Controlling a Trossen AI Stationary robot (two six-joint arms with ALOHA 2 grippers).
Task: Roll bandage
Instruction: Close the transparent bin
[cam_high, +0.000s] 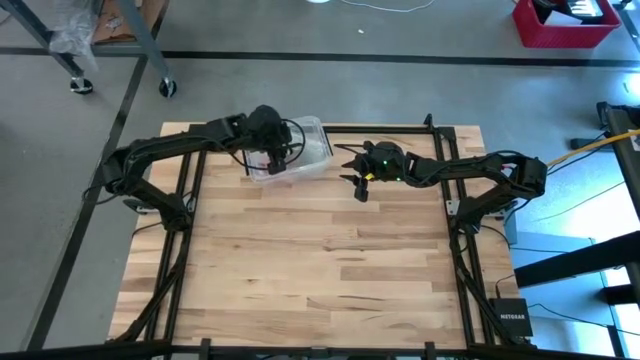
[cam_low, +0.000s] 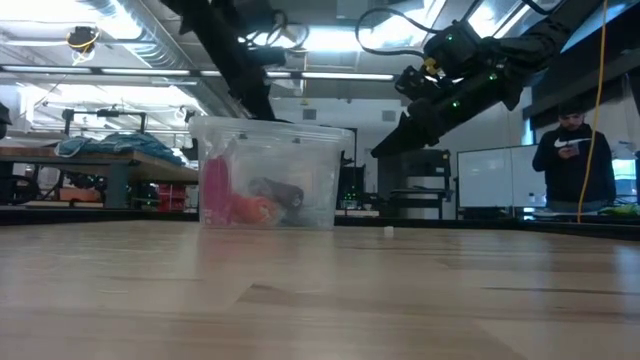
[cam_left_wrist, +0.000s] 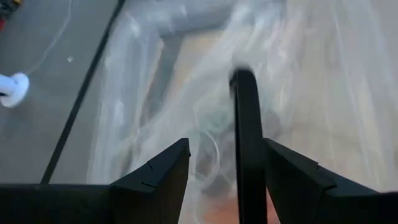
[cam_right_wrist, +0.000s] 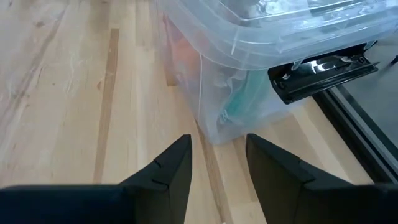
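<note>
The left tool (cam_high: 270, 158) is hanging over the clear plastic box (cam_high: 310, 150) at the far side of the wooden surface (cam_high: 320, 270), its fingers (cam_left_wrist: 163, 176) spread apart. The right tool (cam_high: 356, 182) is hovering just beside the box, open and empty. A dark shape inside could be the bandage; I can't tell.

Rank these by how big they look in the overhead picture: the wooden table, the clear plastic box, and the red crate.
1. Wooden table, by far the largest.
2. Red crate, though the picture's edge cuts it off.
3. Clear plastic box, partly hidden under the left arm.
The crate and box look close in size, so their order is unsure.
</note>
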